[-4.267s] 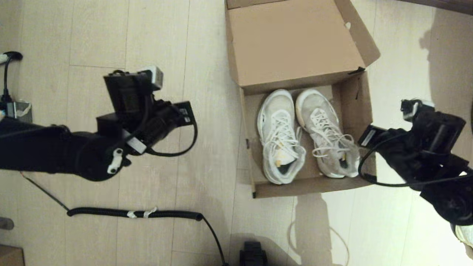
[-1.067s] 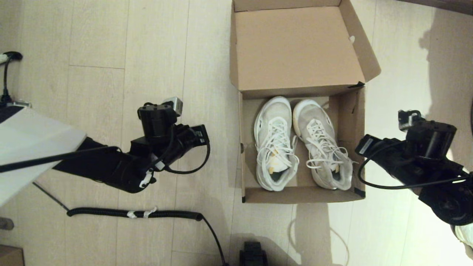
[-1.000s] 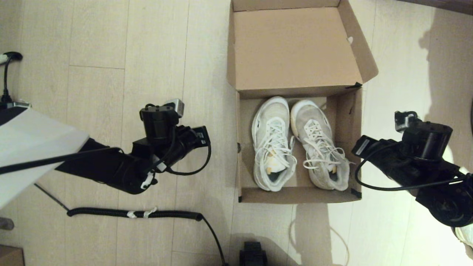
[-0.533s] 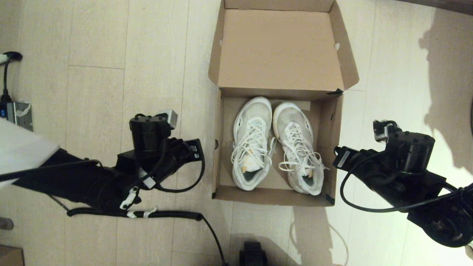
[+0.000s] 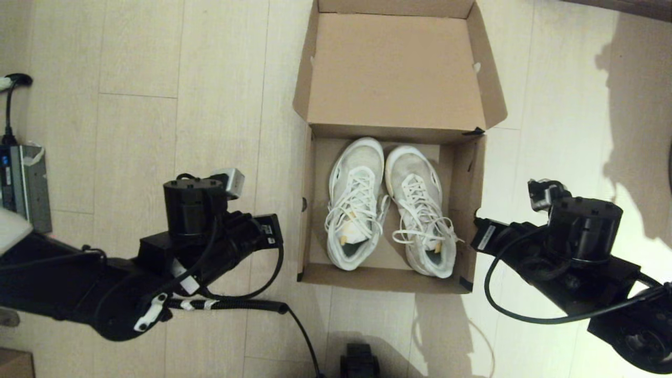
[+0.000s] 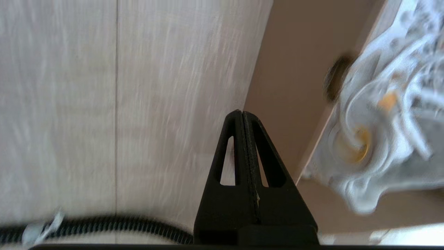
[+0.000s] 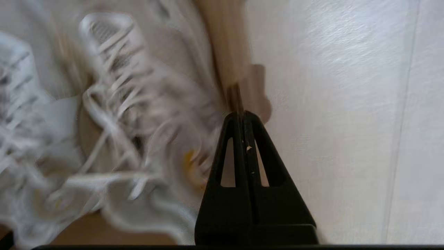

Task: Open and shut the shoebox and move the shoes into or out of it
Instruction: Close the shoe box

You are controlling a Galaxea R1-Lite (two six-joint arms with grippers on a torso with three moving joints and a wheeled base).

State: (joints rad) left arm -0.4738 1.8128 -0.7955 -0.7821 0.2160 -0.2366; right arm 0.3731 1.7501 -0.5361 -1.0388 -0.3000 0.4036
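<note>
The brown shoebox [image 5: 308,210] stands open on the floor, its lid [image 5: 394,68] folded back flat on the far side. Both white mesh shoes lie inside, toes away from me: one [image 5: 353,202] on the left, the other [image 5: 420,210] on the right. In the left wrist view my left gripper [image 6: 241,113] is shut and empty, just outside the box's left wall [image 6: 288,86]. My right gripper [image 7: 242,114] is shut, its tip at the rim of the right wall [image 7: 229,52]. I cannot tell whether it touches. A shoe [image 7: 114,104] lies beside it.
A coiled black cable [image 5: 226,304] runs across the floor in front of the left arm [image 5: 210,236]. A grey device [image 5: 26,184] sits at the left edge. A dark object [image 5: 359,362] sits at the near edge, a brown box corner [image 5: 13,365] at the bottom left.
The shoebox with the shoes has slid left and straightened. Both arms have moved left and nearer to me, the right one keeping at the box's right wall. A white shape at the left edge has nearly gone.
</note>
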